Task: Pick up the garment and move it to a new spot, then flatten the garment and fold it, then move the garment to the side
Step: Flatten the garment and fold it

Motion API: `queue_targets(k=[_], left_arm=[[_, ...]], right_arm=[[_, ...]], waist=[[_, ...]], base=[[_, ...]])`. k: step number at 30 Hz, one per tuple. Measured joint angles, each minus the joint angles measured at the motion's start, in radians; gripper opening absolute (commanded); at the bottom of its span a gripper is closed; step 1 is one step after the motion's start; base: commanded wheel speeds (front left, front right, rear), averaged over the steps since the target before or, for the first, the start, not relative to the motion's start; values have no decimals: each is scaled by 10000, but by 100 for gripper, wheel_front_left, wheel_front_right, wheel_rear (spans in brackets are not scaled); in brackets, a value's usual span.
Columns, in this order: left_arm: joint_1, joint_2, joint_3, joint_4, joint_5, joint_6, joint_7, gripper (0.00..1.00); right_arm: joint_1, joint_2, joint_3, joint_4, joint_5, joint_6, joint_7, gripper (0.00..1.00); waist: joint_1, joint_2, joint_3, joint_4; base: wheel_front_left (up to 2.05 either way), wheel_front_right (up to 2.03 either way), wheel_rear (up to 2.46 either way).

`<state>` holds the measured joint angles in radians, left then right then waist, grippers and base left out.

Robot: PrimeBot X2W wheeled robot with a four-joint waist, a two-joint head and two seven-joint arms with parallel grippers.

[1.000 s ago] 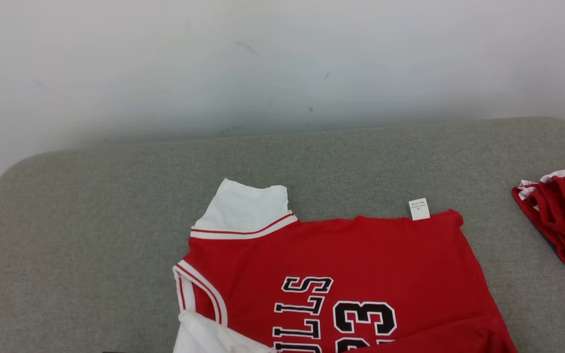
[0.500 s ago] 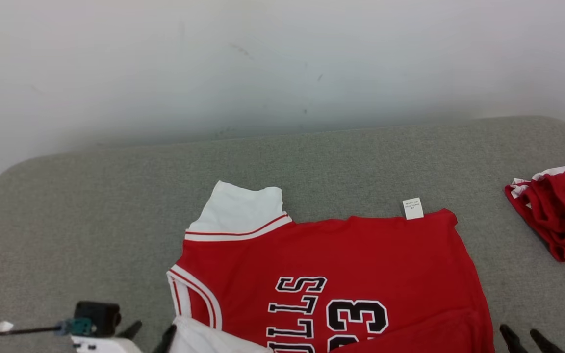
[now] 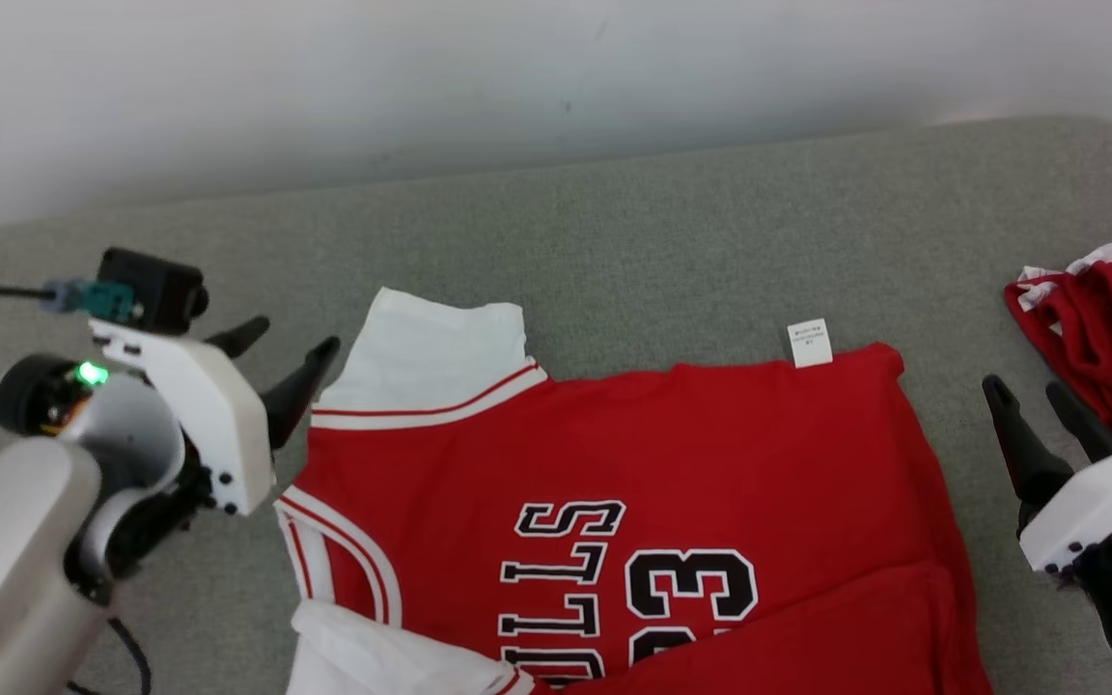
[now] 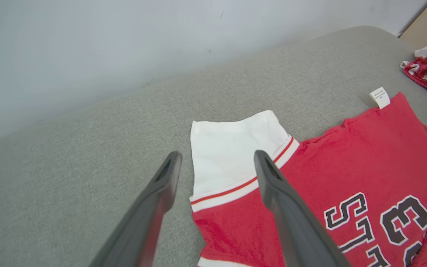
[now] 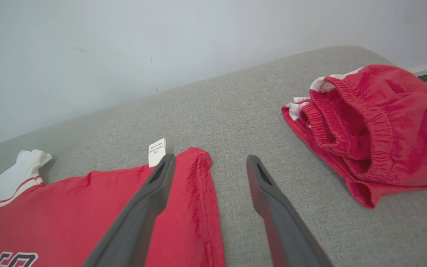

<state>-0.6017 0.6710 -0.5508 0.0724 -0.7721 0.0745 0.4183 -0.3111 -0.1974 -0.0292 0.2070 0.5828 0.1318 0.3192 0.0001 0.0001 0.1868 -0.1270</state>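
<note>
The garment (image 3: 633, 454) is a red jersey with black lettering and a white sleeve (image 3: 426, 352). It lies spread on the grey padded surface (image 3: 662, 232), with a red flap folded over its near right part. My left gripper (image 3: 293, 338) hovers open just left of the white sleeve. In the left wrist view that gripper (image 4: 217, 155) has its fingers either side of the sleeve's left edge, holding nothing. My right gripper (image 3: 1025, 389) is open off the garment's right edge. In the right wrist view it (image 5: 210, 158) straddles the red corner near the white label (image 5: 156, 151).
A bunched pair of red shorts (image 3: 1106, 328) with white trim lies at the right end of the surface, close to the right gripper. A pale wall (image 3: 421, 77) runs along the far edge. Bare grey padding stretches behind and left of the garment.
The head camera has tilted down, so the whole picture shifted. Both grippers have come up into view on either side of the garment, jaws open. The garment lies as before.
</note>
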Motion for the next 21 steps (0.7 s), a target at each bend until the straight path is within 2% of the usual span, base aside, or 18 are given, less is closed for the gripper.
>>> queue_targets(k=[5, 9, 15, 21], left_arm=[[-1755, -441, -245, 1360, -174, -878, 863, 100], [-2789, -702, -525, 2583, -173, -1340, 1384, 100], [-3929, -1154, -907, 3896, -405, -1801, 2121, 100], [-4614, -1313, -1177, 4784, -658, -1977, 2497, 100]], right_arm=[[-1505, 15, 265, 1135, 102, 0, 533, 100], [-2535, 71, 731, 1919, 453, 0, 1011, 100], [-3543, -96, 1641, 2824, 1072, 0, 1628, 100], [-4242, -257, 2583, 3160, 1601, 0, 1785, 100]], waist=[[0, 0, 845, -118], [2, 0, 1443, -231], [2, 0, 2038, -450], [2, 0, 2401, -572]], base=[[0, 0, 0], [0, 0, 0], [0, 0, 0], [0, 0, 0]])
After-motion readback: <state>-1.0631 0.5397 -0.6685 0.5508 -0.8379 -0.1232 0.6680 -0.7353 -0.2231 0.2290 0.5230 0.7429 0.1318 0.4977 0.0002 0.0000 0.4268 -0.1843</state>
